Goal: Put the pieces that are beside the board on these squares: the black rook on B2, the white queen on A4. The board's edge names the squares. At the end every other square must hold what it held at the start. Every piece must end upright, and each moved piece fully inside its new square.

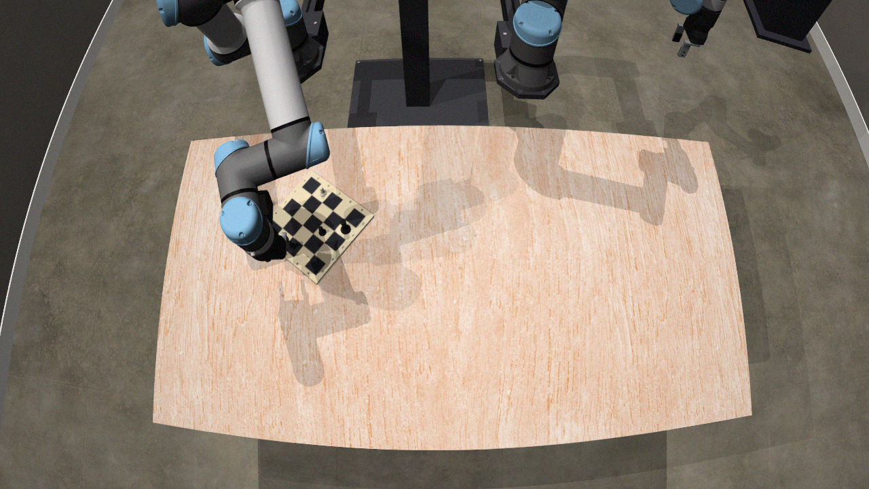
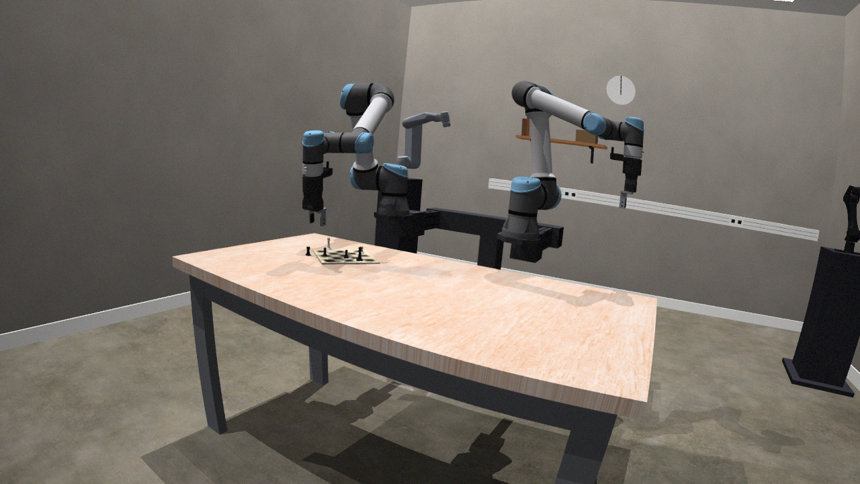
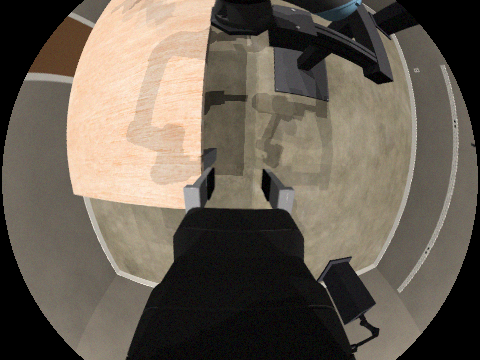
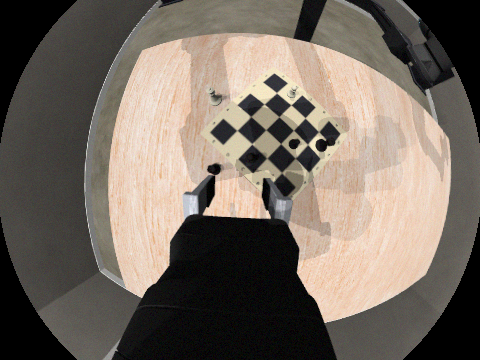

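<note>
The black rook [image 2: 308,251] [image 4: 214,169] stands upright on the table beside the board [image 1: 316,279] [image 4: 207,133]. The white queen [image 2: 328,243] [image 4: 214,96] stands upright off another edge. The top view hides both behind the right arm. The board's edge labels are too small to read. My right gripper [image 2: 317,218] [image 4: 238,186] points down, open and empty, high above the table by the board; in its wrist view the rook shows just beyond one fingertip. My left gripper [image 1: 680,41] [image 3: 238,178] is open and empty, off beyond the table's edge.
On the board stand a small white piece [image 1: 323,191] [image 4: 293,92], a tall black piece [image 1: 345,227] [image 4: 321,145], and two smaller black pieces, one near the middle [image 1: 322,231] [image 4: 294,144] and one nearer the rook [image 4: 251,157]. The wooden table [image 1: 486,340] extends far beyond the board.
</note>
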### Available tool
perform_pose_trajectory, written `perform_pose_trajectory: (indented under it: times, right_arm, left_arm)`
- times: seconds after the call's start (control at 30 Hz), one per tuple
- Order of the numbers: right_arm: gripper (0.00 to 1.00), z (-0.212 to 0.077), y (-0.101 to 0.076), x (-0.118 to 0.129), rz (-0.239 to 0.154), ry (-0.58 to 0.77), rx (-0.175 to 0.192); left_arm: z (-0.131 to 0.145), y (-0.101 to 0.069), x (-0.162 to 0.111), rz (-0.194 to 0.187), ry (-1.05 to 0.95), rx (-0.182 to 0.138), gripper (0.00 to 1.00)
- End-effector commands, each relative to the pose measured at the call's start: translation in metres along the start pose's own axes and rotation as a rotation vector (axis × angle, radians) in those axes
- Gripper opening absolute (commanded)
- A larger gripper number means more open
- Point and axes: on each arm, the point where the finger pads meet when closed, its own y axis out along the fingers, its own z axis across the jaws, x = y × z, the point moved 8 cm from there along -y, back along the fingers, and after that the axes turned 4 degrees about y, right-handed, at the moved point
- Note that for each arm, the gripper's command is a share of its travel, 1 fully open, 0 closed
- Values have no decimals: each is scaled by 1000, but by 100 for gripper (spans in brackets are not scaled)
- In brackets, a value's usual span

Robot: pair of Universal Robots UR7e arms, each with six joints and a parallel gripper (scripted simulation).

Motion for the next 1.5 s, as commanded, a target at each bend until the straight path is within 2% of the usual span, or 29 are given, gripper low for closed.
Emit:
perform_pose_trajectory:
  times: [0.0, 0.13, 0.3, 1.1, 1.47]
  right_arm:
    - [100, -36, -2, -14, -98, 106, 58]
    - [100, -53, -2, -23, -138, 161, 84]
    - [100, -65, -2, -30, -165, 197, 101]
    - [100, -68, -2, -31, -172, 202, 105]
    - [100, -68, 2, -32, -177, 86, 95]
  left_arm:
    - [0, 0, 0, -1, 0, 0, 100]
    - [0, 0, 0, -1, 0, 0, 100]
    - [0, 0, 0, -1, 0, 0, 100]
    - [0, 0, 0, -1, 0, 0, 100]
    - [0, 0, 0, -1, 0, 0, 100]
